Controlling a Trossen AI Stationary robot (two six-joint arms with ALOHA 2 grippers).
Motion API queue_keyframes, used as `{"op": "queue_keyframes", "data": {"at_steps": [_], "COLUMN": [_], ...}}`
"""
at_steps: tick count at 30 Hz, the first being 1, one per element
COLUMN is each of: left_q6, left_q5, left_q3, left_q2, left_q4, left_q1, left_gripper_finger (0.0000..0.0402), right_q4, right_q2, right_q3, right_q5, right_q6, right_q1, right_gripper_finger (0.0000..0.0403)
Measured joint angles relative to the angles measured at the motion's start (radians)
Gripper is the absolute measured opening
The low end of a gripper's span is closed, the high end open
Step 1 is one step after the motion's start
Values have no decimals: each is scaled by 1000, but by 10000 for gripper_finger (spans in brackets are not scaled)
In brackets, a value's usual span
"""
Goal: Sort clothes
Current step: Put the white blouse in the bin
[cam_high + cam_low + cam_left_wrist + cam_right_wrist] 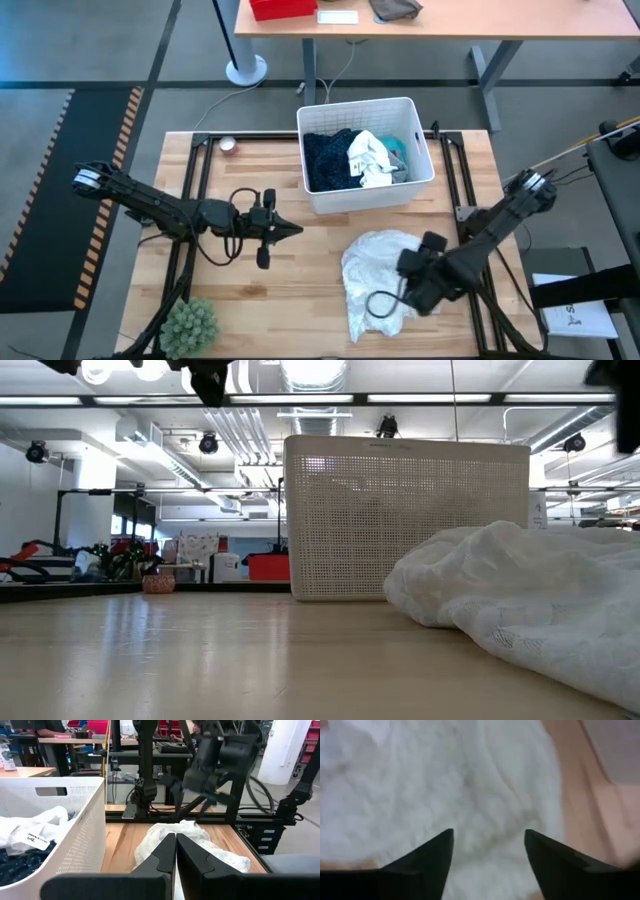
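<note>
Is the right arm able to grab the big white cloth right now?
Probably yes: the right end effector hangs open just above the white cloth, with nothing between them.

Tag on white garment (37,840) in the bin (75,820): dark print, too small to read.
Paper sheet (578,318) on the floor right of the surface: a large dark letter, cut off, not legible.
Elsewhere: no readable text.

Two dark jointed arms (150,205), looped black cables.
</note>
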Motion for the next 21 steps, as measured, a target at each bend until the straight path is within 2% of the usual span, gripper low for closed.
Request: {"op": "queue_keyframes", "data": {"at_steps": [4,7,13,21], "left_q6": [3,10,30,34], "left_q5": [0,0,0,0], "left_q3": [0,0,0,0], "left_q2": [0,0,0,0], "left_q4": [0,-2,-6,-14], "left_q1": [0,0,0,0], "left_gripper_finger": [0,0,0,0], "right_q4": [196,289,325,625], "right_q2": [33,49,86,125], "right_q3": [-41,-62,-123,-289], "right_q5": [-10,-41,-124,-178], "right_q6": [-120,-225,-332,-389], "right_q1": [-85,-155,-289,-377], "right_gripper_finger": [268,285,296,305]}}
